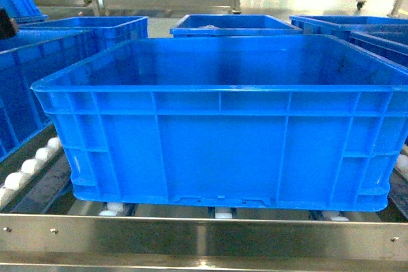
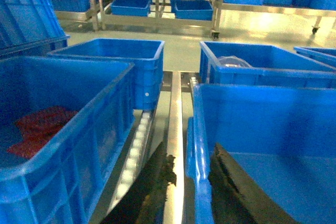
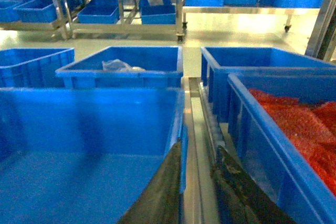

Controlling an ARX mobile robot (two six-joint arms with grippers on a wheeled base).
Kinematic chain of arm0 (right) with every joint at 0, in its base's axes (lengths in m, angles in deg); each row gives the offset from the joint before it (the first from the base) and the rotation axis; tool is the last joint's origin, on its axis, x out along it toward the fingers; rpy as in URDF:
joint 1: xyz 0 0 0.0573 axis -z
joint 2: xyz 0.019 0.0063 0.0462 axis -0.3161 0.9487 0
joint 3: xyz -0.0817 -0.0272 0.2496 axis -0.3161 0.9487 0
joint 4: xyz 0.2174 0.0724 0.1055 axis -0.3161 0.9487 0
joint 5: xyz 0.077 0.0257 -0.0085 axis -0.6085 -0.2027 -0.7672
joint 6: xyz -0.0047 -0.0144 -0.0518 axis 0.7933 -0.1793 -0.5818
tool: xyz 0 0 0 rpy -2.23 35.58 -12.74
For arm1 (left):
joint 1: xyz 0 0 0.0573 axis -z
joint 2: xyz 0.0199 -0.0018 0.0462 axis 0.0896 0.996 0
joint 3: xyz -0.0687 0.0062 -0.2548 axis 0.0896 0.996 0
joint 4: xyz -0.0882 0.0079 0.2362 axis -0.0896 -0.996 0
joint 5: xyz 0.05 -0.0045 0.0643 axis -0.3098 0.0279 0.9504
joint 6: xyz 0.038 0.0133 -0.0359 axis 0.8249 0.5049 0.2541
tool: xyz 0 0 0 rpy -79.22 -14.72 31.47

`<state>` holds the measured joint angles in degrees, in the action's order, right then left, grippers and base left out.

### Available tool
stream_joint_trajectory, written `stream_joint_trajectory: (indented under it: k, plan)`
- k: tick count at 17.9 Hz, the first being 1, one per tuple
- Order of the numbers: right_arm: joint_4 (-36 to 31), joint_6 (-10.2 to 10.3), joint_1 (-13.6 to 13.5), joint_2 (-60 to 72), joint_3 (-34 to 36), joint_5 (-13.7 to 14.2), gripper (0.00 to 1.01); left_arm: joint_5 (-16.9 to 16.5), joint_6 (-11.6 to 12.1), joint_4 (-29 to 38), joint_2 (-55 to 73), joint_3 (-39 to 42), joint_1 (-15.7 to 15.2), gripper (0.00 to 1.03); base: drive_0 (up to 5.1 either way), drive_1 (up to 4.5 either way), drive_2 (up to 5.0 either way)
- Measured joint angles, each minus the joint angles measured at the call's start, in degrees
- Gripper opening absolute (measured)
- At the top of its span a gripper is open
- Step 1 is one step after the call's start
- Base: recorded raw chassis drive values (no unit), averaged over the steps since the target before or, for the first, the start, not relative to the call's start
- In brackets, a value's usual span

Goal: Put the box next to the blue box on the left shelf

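Directly behind the riveted front rail of the left shelf (image 1: 204,237), the box (image 1: 220,138) is sitting on the white rollers (image 1: 29,167), filling most of the head view. Its long axis is running left to right, parallel to that rail, with one long ribbed wall facing the camera and the open top facing up. It is sitting level, and the inside looks empty as far as the rim lets one see.

Left of the box, a neighbouring blue crate (image 1: 38,87) is standing just beside it on the same shelf, with a narrow strip of rollers and a steel divider showing between the two. In the left wrist view that crate (image 2: 63,129) is holding something red (image 2: 42,129). Behind the box, more blue crates (image 1: 233,25) are lining the shelf, and farther back a steel rack (image 1: 166,1) is carrying others.

The left tool (image 2: 189,182) is clear of the box's left end wall (image 2: 202,145), its dark fingers open and not touching the rim. The right tool (image 3: 194,192) is likewise clear of the box's right end wall (image 3: 178,129), with no finger inside. Right of the box, a crate full of red material (image 3: 299,129) is standing just beside it.
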<state>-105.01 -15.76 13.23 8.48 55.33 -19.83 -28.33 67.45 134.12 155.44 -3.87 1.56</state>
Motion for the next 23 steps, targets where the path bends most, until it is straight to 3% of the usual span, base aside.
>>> stream_joint_trajectory:
  k: [4, 5, 8, 9, 10, 11, 12, 13, 14, 15, 18, 23]
  plan:
    - [-0.28, -0.46, 0.74, -2.78, 5.16, -0.72, 0.02, -1.14, 0.09, 0.09, -2.91, 4.46, -0.68, 0.06, 0.0, 0.00, 0.0]
    - [-0.26, -0.81, 0.83, -3.65, 6.49, -0.83, 0.01, -1.25, 0.07, 0.09, -3.93, 5.77, -1.03, 0.01, 0.0, 0.00, 0.0]
    - [-0.31, -0.98, 1.95, -9.11, 10.97, -1.51, 0.01, -2.05, 0.09, -0.02, -9.25, 10.36, -2.27, 0.01, 0.0, 0.00, 0.0]
    - [0.24, -1.03, 4.15, -11.89, 12.96, -4.81, 0.01, -2.62, 0.09, -0.50, -11.93, 12.31, -2.62, 0.01, 0.0, 0.00, 0.0]
    - [1.14, -1.01, 5.33, -14.36, 15.02, -4.81, 0.01, -3.69, 0.09, -1.60, -14.56, 14.36, -3.50, 0.01, 0.0, 0.00, 0.0]
    - [2.32, -1.01, 5.18, -16.76, 16.90, -4.85, 0.01, -6.49, 0.15, -2.84, -17.25, 16.22, -6.14, 0.01, 0.0, 0.00, 0.0]
    - [3.30, -1.03, 5.20, -19.58, 18.43, -4.92, 0.01, -6.43, 0.15, -3.89, -19.91, 17.46, -6.91, 0.01, 0.0, 0.00, 0.0]
    - [4.68, -1.03, 5.20, -22.05, 19.21, -5.03, 0.01, -6.60, 0.15, -5.11, -22.69, 18.60, -6.88, 0.01, 0.0, 0.00, 0.0]
    - [6.38, -1.01, 5.20, -25.18, 20.59, -5.01, 0.01, -6.86, 0.17, -1.68, -23.54, 20.90, -6.64, 0.01, 0.0, 0.00, 0.0]
    - [2.36, -1.03, 5.20, -25.18, 22.88, -5.03, 0.01, -6.86, 0.20, -4.00, -24.65, 22.38, -6.67, 0.01, 0.0, 0.00, 0.0]
    - [10.47, -1.03, 5.20, -34.16, 25.38, -5.01, 0.01, -6.84, 0.22, -11.85, -35.21, 24.24, -6.67, 0.01, 0.0, 0.00, 0.0]
    - [15.87, -1.03, 5.20, -39.56, 25.75, -5.03, 0.01, -6.84, 0.24, -17.33, -40.52, 24.87, -6.67, 0.01, 0.0, 0.00, 0.0]
